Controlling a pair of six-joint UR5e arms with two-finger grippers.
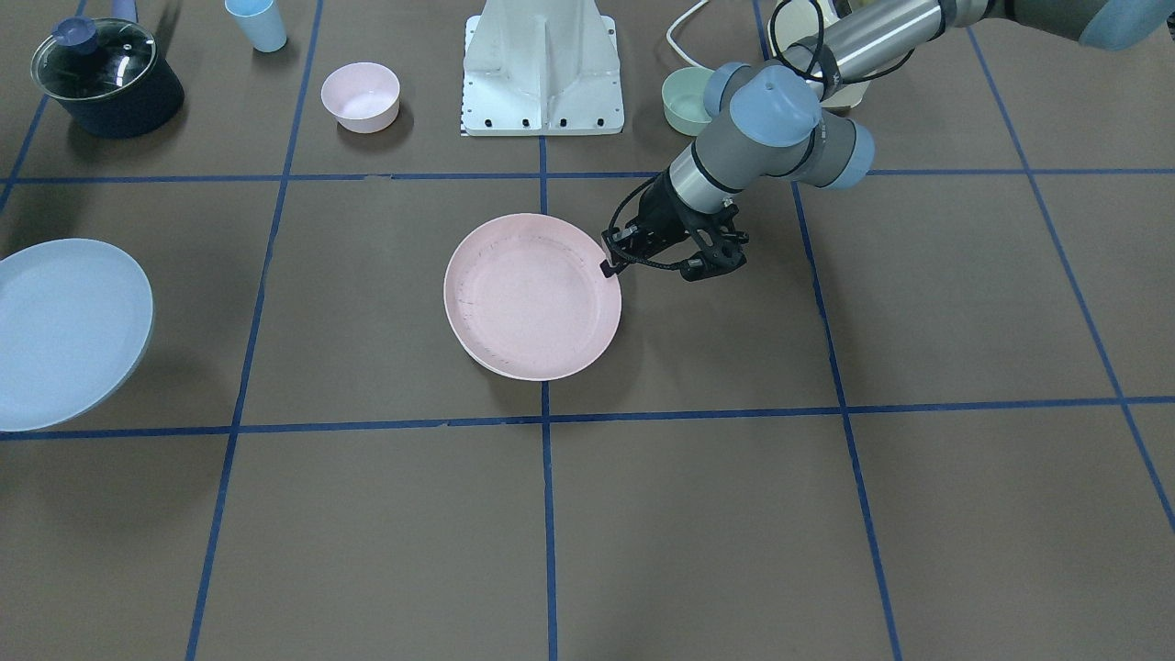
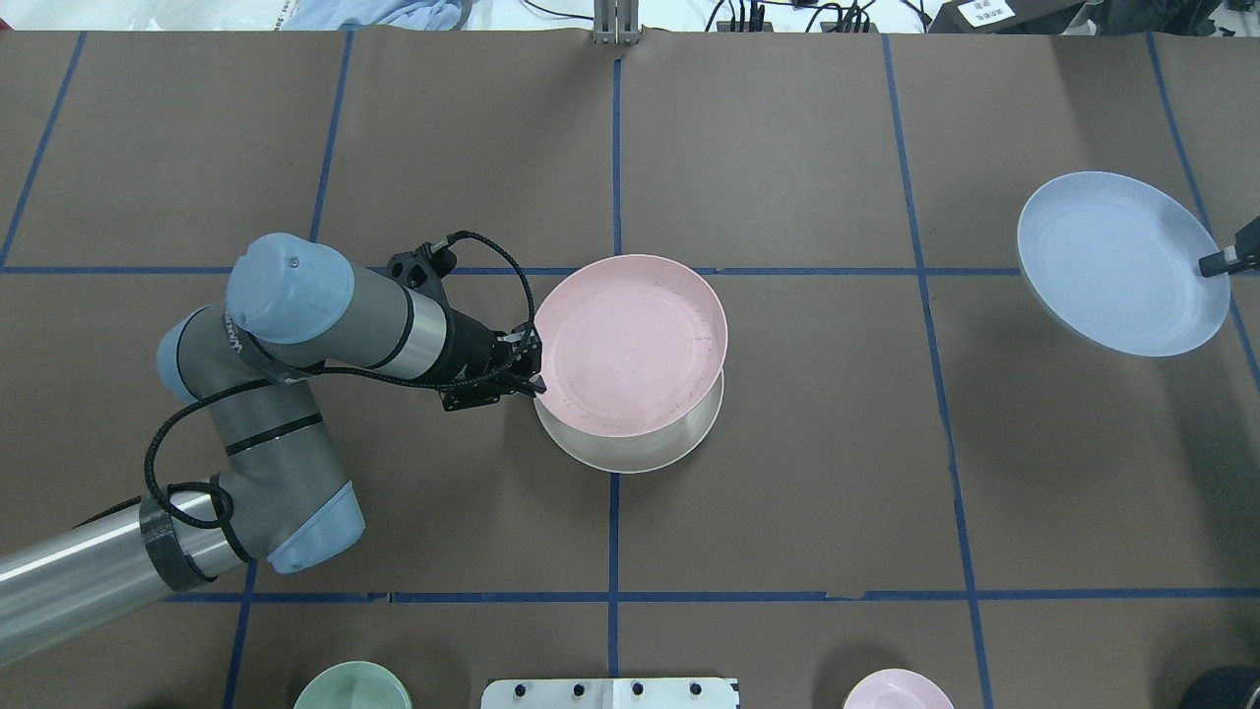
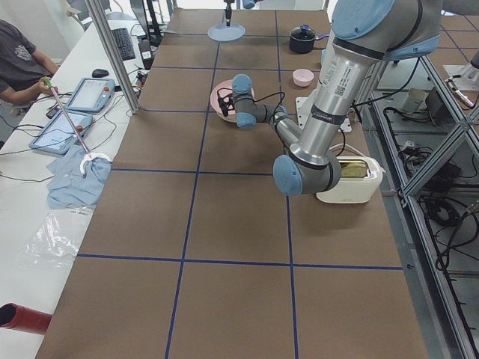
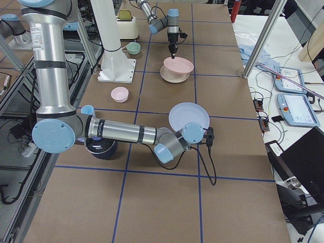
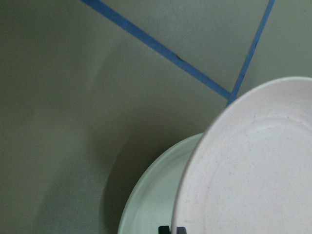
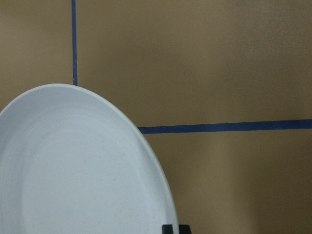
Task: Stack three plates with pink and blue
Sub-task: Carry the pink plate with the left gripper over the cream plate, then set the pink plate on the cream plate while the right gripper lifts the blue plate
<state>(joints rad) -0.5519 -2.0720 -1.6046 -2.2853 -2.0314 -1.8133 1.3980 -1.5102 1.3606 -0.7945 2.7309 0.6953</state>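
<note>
My left gripper [image 2: 533, 369] is shut on the near rim of the pink plate [image 2: 630, 345] and holds it a little above the pale cream-green plate [image 2: 640, 451], which lies on the table mostly under it. The left wrist view shows the pink plate [image 5: 253, 165] over the cream-green plate [image 5: 151, 200]. My right gripper [image 2: 1213, 264] is shut on the rim of the light blue plate [image 2: 1117, 261] and holds it in the air, tilted, at the far right. The blue plate also shows in the front view [image 1: 64, 330] and the right wrist view [image 6: 78, 165].
A small pink bowl [image 1: 360, 95] and a mint-green bowl [image 1: 687, 99] stand either side of the white robot base [image 1: 543, 69]. A dark pot with a glass lid [image 1: 106, 78] and a blue cup [image 1: 257, 23] stand behind. A toaster [image 3: 348, 176] is near the left arm.
</note>
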